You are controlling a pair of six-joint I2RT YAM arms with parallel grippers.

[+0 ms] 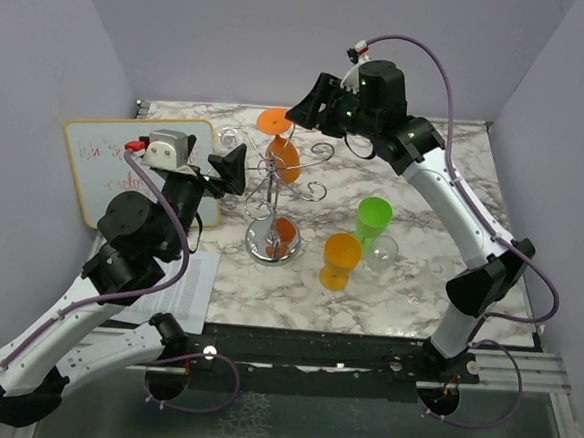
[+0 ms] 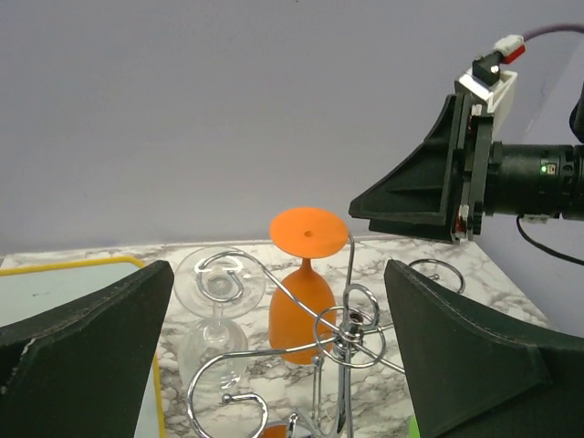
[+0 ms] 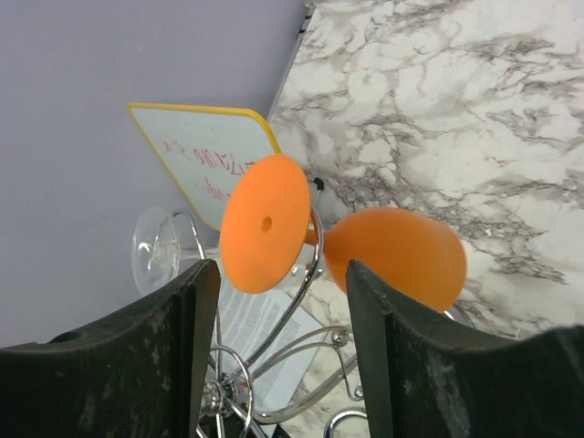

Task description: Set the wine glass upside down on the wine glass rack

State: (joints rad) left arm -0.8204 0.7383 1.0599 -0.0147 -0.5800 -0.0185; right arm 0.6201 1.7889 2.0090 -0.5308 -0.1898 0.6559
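The chrome wine glass rack [image 1: 277, 190] stands mid-table on its mirrored disc base [image 1: 269, 244]. An orange wine glass [image 1: 282, 150] hangs upside down on a far arm, foot up. It also shows in the left wrist view [image 2: 301, 308] and the right wrist view [image 3: 398, 255]. A clear wine glass [image 1: 232, 139] hangs upside down on the rack's left arm [image 2: 217, 306]. My right gripper [image 1: 314, 104] is open and empty just right of the orange glass, its fingers apart from it [image 3: 281, 360]. My left gripper [image 1: 231, 168] is open and empty left of the rack [image 2: 274, 365].
An orange glass [image 1: 338, 260], a green glass [image 1: 373, 222] and a clear glass [image 1: 381, 253] stand upright right of the rack. A yellow-framed whiteboard [image 1: 116, 162] leans at the left. A printed sheet [image 1: 185, 290] lies near the front left edge.
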